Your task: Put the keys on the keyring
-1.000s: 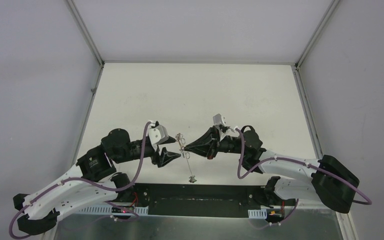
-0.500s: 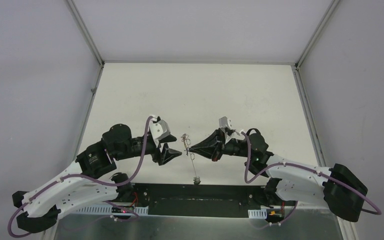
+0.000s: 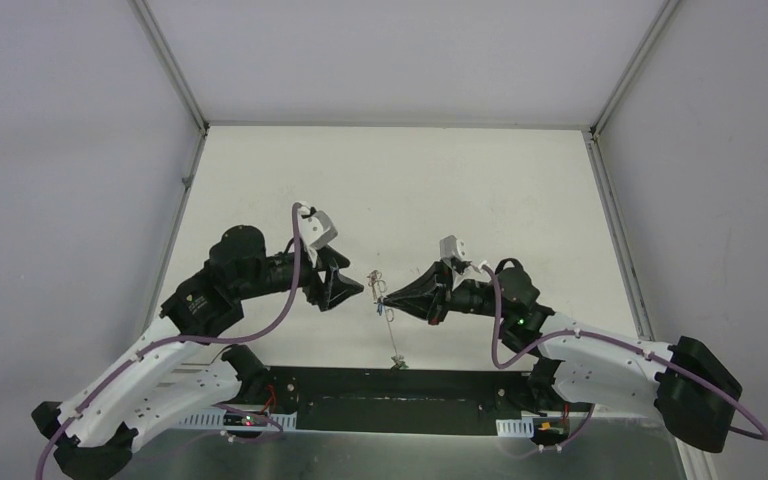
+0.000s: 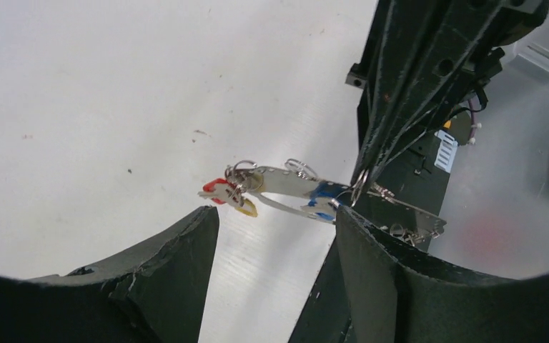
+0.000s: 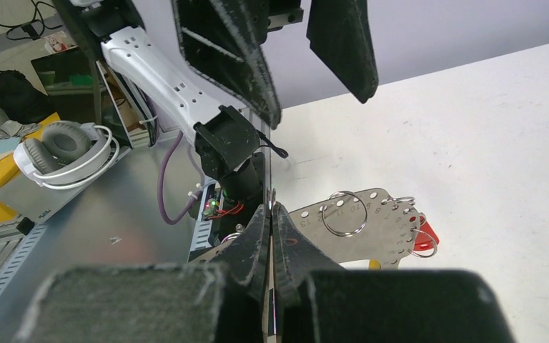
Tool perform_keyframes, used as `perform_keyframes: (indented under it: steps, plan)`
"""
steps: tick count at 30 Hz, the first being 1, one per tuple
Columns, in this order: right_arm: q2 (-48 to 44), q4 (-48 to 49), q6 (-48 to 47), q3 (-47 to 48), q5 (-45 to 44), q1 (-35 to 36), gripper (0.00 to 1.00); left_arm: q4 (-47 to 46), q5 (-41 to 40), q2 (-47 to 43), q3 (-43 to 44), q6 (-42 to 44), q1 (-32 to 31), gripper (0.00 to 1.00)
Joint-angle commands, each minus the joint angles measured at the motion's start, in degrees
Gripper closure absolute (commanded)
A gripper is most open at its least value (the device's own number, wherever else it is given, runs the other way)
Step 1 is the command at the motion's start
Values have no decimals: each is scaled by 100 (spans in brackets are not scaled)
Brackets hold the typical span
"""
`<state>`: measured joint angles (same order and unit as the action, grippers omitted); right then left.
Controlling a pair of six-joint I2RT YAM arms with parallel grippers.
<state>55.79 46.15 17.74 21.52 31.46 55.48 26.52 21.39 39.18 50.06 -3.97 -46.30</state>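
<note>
At frame centre the right gripper (image 3: 387, 297) clamps the keyring (image 5: 361, 218) aloft; the left gripper (image 3: 346, 287), spread and empty beside it, probably needs careful alignment next.

keyring (image 5: 382, 232) aloft, tagged keys (image 4: 221, 191) dangling

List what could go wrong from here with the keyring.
1. The right end effector pinches the keyring by its edge only; it may swivel or slip out.
2. The open left end effector sits close with nothing between its fingers; moving in could knock the keyring askew.
3. The red tag sits in a tight bunch at one end, so one grab may snag several.
</note>
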Motion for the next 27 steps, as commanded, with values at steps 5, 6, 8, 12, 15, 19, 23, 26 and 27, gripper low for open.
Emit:
perform_keyframes:
  steps: [5, 6, 8, 12, 15, 19, 23, 26, 27]
  plan:
    - [-78, 96, 126, 111, -61, -208, 100, -970, 1677, -185, -604, -822, 1134, 35]
    - [-51, 102, 184, 120, -21, -269, 100, -1097, 1749, -223, -690, -908, 1193, 35]
    - [5, 109, 311, 140, 65, -391, 100, -1386, 1912, -306, -895, -1098, 1308, 35]
    - [134, 305, 567, 151, 255, -656, 100, -2014, 2430, -321, -1129, -1473, 1580, 35]
    - [192, 417, 678, 146, 379, -793, 100, -2254, 2702, -277, -1192, -1579, 1697, 36]
    - [157, 437, 725, 104, 408, -862, 100, -2605, 2908, -208, -1256, -1741, 1818, 36]
    - [80, 439, 715, 43, 407, -899, 100, -3016, 3011, -125, -1384, -1959, 1912, 36]
    - [51, 439, 695, 28, 420, -908, 100, -3437, 3061, -48, -1545, -2135, 1941, 36]
    - [52, 443, 688, 28, 442, -908, 100, -3611, 3111, -17, -1596, -2158, 1941, 36]
